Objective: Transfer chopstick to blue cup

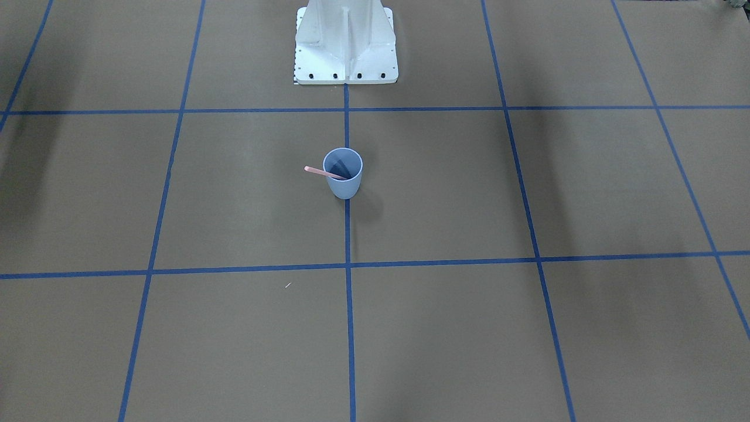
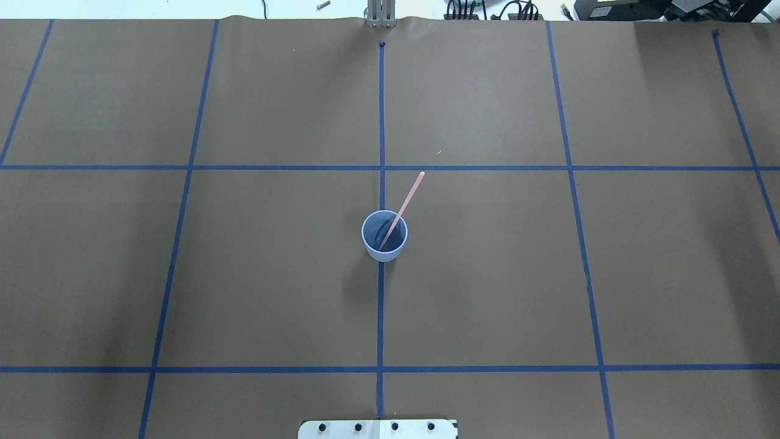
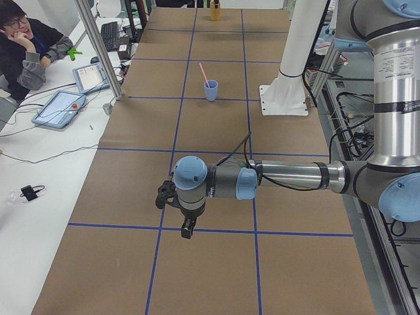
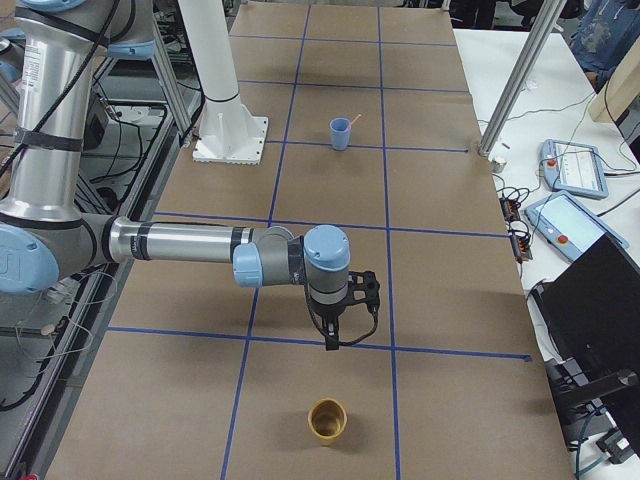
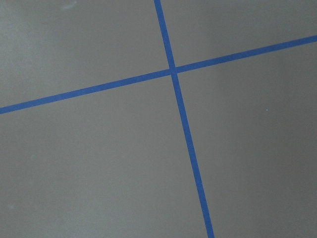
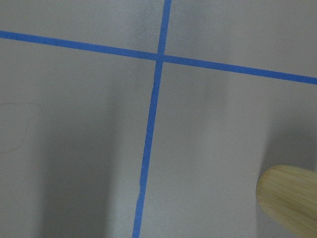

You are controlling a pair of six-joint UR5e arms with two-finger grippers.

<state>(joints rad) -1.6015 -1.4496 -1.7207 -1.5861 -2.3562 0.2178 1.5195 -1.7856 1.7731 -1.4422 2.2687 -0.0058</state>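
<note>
While chopstick (image 2: 405, 204) leans in blue cup (image 2: 396, 241), tan cup (image 4: 326, 433) well apart

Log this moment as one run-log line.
chopstick: in blue cup, leaning on rim | blue cup: upright | left gripper: far from cup, state unclear | right gripper: near tan cup, state unclear

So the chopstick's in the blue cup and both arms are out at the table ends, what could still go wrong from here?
1. The chopstick leans steeply on the rim of the blue cup, with much of its length outside. A knock could tip the small cup or flip the stick out.
2. The right gripper hangs close to a tan cup; a low sweep toward it could bump it.
</note>
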